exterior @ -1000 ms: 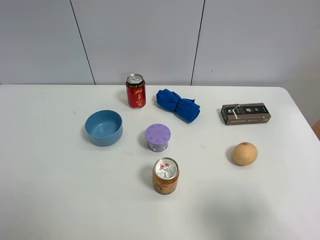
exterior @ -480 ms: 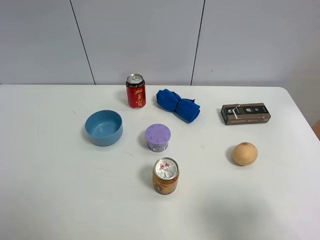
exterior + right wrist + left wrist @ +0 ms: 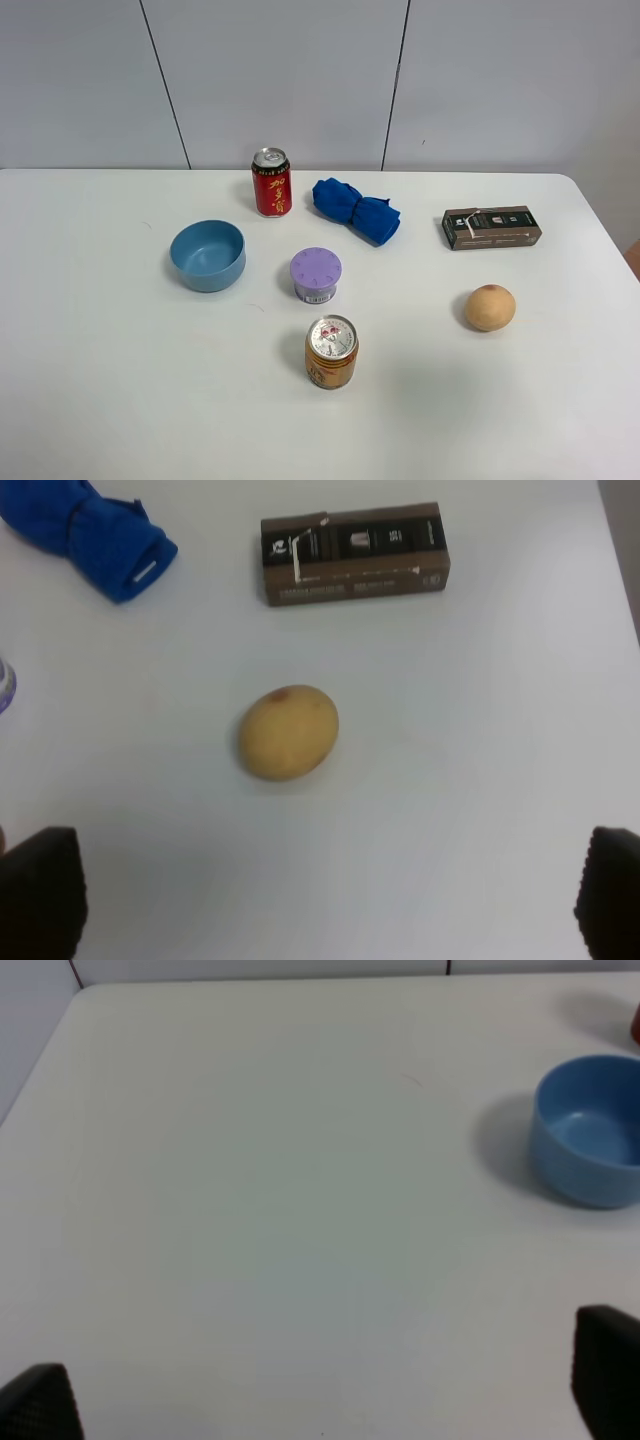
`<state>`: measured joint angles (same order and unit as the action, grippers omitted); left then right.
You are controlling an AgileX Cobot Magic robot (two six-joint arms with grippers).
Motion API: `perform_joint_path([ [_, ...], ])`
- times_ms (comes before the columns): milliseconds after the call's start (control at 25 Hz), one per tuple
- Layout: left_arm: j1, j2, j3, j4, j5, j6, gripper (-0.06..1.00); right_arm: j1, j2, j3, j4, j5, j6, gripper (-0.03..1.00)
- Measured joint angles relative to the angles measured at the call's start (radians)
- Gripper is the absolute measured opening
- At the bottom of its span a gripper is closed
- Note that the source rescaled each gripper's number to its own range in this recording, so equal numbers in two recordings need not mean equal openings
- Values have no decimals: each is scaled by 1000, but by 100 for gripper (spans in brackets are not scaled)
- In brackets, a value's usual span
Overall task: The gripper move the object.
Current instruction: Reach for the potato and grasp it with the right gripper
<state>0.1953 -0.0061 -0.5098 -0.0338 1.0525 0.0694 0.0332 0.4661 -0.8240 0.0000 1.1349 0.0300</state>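
The object, a small tan-orange round fruit [image 3: 490, 307], lies on the white table [image 3: 100, 380] at the right, in front of a brown box. It also shows in the right wrist view [image 3: 289, 732]. My right gripper [image 3: 325, 900] is open and empty. Its black fingertips [image 3: 40, 890] stand wide apart, short of the fruit and clear of it. My left gripper [image 3: 322, 1400] is open and empty over bare table, with both fingertips well short of a blue bowl. Neither arm shows in the exterior high view.
A blue bowl [image 3: 208, 255] [image 3: 590, 1130] stands at the left. A red can [image 3: 271, 183] and a blue cloth [image 3: 356, 210] [image 3: 90, 525] are at the back. A purple-lidded tub [image 3: 316, 274] and an orange-gold can [image 3: 331, 351] stand mid-table. The brown box [image 3: 492, 227] [image 3: 355, 552] lies behind the fruit.
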Motion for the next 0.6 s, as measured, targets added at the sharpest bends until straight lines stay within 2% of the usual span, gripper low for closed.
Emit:
perform_joint_path([
  [240,0,0,0,0,0,0,100,0,312,-145,-53,41,0,100],
  [440,0,0,0,0,0,0,100,0,528,-164,-93,45,-4,100],
  [600,0,0,0,0,0,0,100,0,660,-164,-94,-18,-19,100],
])
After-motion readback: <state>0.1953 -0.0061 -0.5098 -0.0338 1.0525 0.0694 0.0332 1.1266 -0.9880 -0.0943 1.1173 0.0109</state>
